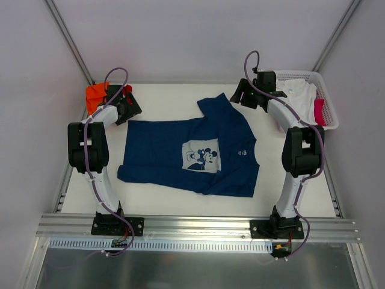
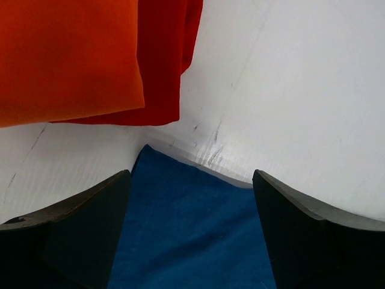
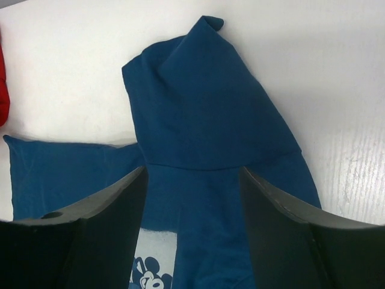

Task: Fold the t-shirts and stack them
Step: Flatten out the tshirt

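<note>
T-shirts on the desk, with both grippers over the navy one.

Left gripper (image 2: 191, 176): fingers set wide apart and holding nothing. It hangs over the hem corner of the navy blue t-shirt (image 1: 162, 153), and that corner shows in the gap between the fingers. Whether the fingertips touch the cloth cannot be told.

Just beyond this corner, across a strip of bare white desk (image 1: 162, 102), are the orange t-shirt (image 2: 66, 57) and the red t-shirt (image 2: 162, 60). The orange one overlaps the red one. From above, both sit in the far left corner of the desk, beside the left arm's wrist.

Right gripper (image 3: 193, 170): fingers likewise wide apart and empty. It hangs above the far sleeve (image 3: 204, 102) of the navy t-shirt. The sleeve lies flat, points toward the far edge of the desk, and has a small curl at its tip.

The navy t-shirt lies spread out, print side up, in the middle of the desk between the two arms. Its hem is toward the left arm and its neck toward the right arm. The pale square mouse print (image 1: 201, 155) sits near the middle of the cloth, and its upper edge also shows low in the right wrist view.

At the far right corner, behind the right gripper, is a white lattice basket (image 1: 329, 123). The white t-shirt (image 1: 301, 93) lies bunched inside it.
</note>
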Motion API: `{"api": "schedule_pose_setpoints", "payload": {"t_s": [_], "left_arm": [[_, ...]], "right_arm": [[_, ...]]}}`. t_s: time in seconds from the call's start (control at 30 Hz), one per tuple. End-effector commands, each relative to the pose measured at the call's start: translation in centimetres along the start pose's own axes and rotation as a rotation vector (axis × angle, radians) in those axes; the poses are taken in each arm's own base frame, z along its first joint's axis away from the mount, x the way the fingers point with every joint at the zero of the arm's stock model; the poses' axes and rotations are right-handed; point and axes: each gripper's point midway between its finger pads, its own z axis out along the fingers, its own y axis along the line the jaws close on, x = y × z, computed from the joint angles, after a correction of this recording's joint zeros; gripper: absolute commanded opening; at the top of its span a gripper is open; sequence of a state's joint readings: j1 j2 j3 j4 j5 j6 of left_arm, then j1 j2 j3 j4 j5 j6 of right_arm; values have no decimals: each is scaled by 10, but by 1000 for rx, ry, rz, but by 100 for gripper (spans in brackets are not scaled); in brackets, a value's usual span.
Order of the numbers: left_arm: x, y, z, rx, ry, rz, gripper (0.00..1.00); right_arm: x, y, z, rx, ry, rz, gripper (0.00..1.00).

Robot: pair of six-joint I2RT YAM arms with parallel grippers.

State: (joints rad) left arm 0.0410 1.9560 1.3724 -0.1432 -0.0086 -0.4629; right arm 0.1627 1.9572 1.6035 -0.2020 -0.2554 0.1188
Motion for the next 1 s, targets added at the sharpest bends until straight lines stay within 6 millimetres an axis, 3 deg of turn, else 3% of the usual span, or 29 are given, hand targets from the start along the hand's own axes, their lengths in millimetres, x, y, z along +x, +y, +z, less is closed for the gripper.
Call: {"api": "schedule_pose_setpoints", "payload": {"t_s": [0.0, 0.33, 0.57, 0.73, 0.97], "left_arm": [[-14, 2, -1, -1, -11, 8, 83], [-17, 5, 17, -7, 55, -11, 81], [-4, 7, 23, -10, 134, -29, 76], [6, 9, 22, -7, 160, -41, 61], [23, 12, 16, -5, 198, -60, 54]], "right_arm": [[-23, 13, -2, -49, -24, -8, 65], [-25, 17, -3, -93, -43, 1, 65], [-31, 16, 1, -100, -52, 17, 65], [-27, 12, 4, -96, -43, 23, 65], [-25, 4, 4, -86, -39, 34, 65]]}}
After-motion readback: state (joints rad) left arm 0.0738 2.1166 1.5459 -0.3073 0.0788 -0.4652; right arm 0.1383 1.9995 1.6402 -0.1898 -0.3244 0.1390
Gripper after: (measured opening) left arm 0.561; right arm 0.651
